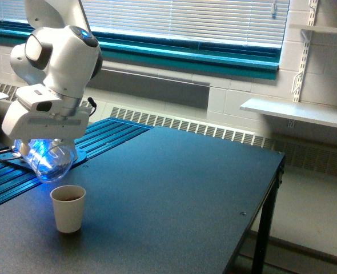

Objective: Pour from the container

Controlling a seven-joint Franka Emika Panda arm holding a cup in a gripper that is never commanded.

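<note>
Window blinds, radiator behind; dark desk (185,182) fills foreground. At exterior view's left, tool (43,149) clamps clear tumbler (49,162), tilted, lit blue, hanging above and slightly left of paper cup (68,208), not touching. Cup shows dark contents. Risk: tumbler mouth looks off cup centre, so anything left inside falls on desk. Light cup tips if clipped.

We see our white arm (57,48) bent over at the exterior view's left, its wrist turned downward. Our gripper (43,151) hangs beneath the hand block, closed around the clear container (51,162), which is tilted.
</note>
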